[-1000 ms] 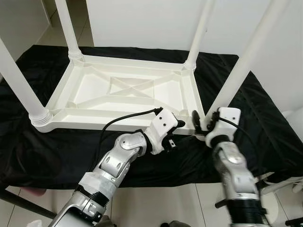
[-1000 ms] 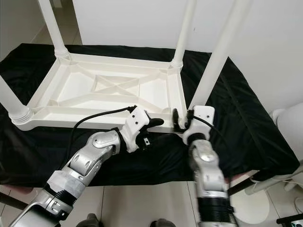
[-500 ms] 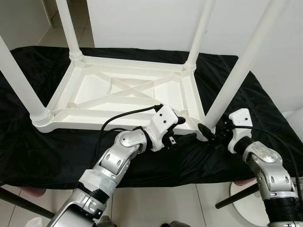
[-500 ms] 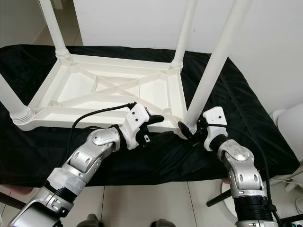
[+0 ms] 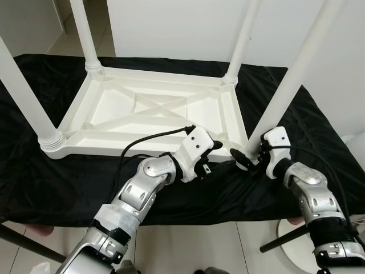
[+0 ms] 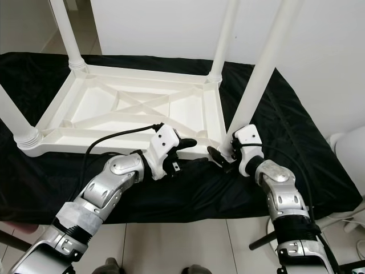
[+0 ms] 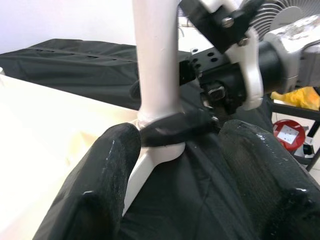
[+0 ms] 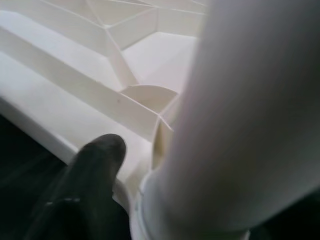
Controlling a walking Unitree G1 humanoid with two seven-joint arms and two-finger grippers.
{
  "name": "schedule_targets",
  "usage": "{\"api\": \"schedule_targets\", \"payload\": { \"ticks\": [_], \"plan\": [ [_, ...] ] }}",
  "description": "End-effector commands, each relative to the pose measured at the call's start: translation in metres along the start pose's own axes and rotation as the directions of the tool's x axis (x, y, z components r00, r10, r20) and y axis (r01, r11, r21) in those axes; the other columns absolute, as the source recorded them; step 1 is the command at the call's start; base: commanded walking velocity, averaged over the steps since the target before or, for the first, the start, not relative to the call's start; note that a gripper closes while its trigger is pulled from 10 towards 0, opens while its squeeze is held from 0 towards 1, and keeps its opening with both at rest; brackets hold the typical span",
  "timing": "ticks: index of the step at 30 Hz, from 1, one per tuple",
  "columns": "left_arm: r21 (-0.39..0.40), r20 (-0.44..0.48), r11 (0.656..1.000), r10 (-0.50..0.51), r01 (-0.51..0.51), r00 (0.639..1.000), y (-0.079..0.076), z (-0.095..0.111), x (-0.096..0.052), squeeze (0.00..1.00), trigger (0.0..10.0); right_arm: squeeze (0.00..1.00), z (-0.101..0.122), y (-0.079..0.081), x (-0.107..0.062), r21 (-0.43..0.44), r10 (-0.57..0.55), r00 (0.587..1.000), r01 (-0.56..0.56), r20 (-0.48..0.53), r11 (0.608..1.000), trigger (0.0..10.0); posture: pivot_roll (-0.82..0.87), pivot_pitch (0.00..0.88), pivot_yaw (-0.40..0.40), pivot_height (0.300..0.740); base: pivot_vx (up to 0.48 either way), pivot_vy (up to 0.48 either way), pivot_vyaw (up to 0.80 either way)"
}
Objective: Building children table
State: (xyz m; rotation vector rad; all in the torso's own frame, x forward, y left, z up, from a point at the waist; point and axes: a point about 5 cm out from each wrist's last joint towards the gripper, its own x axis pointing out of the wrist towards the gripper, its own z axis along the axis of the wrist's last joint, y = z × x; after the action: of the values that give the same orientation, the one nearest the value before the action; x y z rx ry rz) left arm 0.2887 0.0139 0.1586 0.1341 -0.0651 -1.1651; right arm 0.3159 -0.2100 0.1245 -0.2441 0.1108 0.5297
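The left gripper (image 5: 219,147) stood open, its fingers (image 7: 107,165) short of the socket of the upturned tabletop (image 5: 154,108). The near-right leg (image 5: 291,85) rose upright just beyond them; the right gripper (image 5: 244,158) clasped its base.

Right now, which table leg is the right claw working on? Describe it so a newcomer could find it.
An upturned white table lies on a black cloth. Take its near right corner: the leg there rises beside the white wall. Unlike the other three, the right claw grips its base.
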Motion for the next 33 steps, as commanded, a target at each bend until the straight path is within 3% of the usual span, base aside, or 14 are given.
{"api": "schedule_targets", "payload": {
  "ticks": [1, 15, 16, 17, 18, 19, 25, 26, 29, 33],
  "plan": [
    [0.016, -0.009, 0.999, -0.033, 0.033, 0.999, 0.001, 0.001, 0.001, 0.0, 10.0, 0.0, -0.007, 0.003, 0.003, 0.031, 0.016, 1.0, -0.015, -0.024, 0.999, 0.0, 0.02, 0.0, -0.043, 0.74, 0.0, 0.0, 0.0],
    [0.014, -0.006, 0.999, -0.031, 0.032, 0.999, 0.0, 0.001, 0.001, 0.0, 10.0, 0.0, -0.023, -0.001, -0.005, 0.065, -0.043, 0.998, 0.047, -0.051, 0.997, 0.0, 0.02, 0.0, -0.044, 0.74, 0.0, 0.0, 0.0],
    [0.014, -0.006, 0.999, -0.032, 0.032, 0.999, 0.0, 0.001, 0.001, 0.0, 10.0, 0.0, -0.023, -0.001, -0.005, 0.067, -0.059, 0.997, 0.062, -0.05, 0.996, 2.4, 0.02, 0.0, -0.044, 0.74, 0.0, 0.0, 0.0],
    [0.015, -0.007, 0.999, -0.033, 0.033, 0.999, 0.0, 0.001, 0.001, 0.0, 10.0, 0.0, -0.025, -0.004, -0.005, 0.066, -0.124, 0.991, 0.127, -0.055, 0.99, 9.0, 0.02, 0.0, -0.042, 0.74, 0.0, 0.0, 0.0],
    [0.015, -0.007, 0.999, -0.033, 0.033, 0.999, 0.0, 0.001, 0.001, 0.0, 10.0, 0.0, -0.025, -0.004, -0.005, 0.066, -0.124, 0.991, 0.127, -0.055, 0.99, 9.0, 0.02, 0.0, -0.042, 0.74, 0.0, 0.0, 0.0],
    [0.016, -0.01, 0.999, -0.034, 0.034, 0.999, 0.0, 0.0, 0.001, 0.0, 10.0, 0.0, -0.024, -0.004, -0.005, 0.085, -0.237, 0.97, 0.241, -0.056, 0.967, 10.0, 0.01, 0.0, -0.038, 0.74, 0.0, 0.0, 0.0],
    [0.018, -0.015, 0.999, -0.034, 0.034, 0.999, -0.001, -0.001, 0.001, 0.0, 10.0, 0.0, -0.022, -0.001, -0.003, 0.111, -0.35, 0.935, 0.354, -0.054, 0.929, 10.0, 0.01, 0.0, -0.034, 0.74, 0.0, 0.0, 0.0],
    [0.018, -0.017, 0.999, -0.035, 0.035, 0.999, -0.001, -0.001, 0.001, 0.0, 10.0, 0.0, -0.02, 0.001, -0.003, 0.123, -0.407, 0.912, 0.41, -0.053, 0.904, 10.0, 0.01, 0.0, -0.032, 0.74, 0.0, 0.0, 0.0],
    [0.017, -0.019, 0.999, -0.035, 0.036, 0.999, -0.001, -0.002, 0.001, 0.0, 10.0, 0.0, -0.018, 0.003, -0.002, 0.142, -0.451, 0.891, 0.453, -0.05, 0.88, 10.0, 0.01, 0.0, -0.03, 0.74, 0.0, 0.0, 0.0],
    [0.015, -0.024, 0.999, -0.038, 0.038, 0.999, -0.002, -0.003, 0.001, 0.0, 10.0, 0.0, -0.013, 0.017, 0.002, 0.199, -0.631, 0.773, 0.63, -0.069, 0.75, 10.0, 0.0, 0.0, -0.032, 0.74, 0.0, 0.0, 0.0]
  ]
}}
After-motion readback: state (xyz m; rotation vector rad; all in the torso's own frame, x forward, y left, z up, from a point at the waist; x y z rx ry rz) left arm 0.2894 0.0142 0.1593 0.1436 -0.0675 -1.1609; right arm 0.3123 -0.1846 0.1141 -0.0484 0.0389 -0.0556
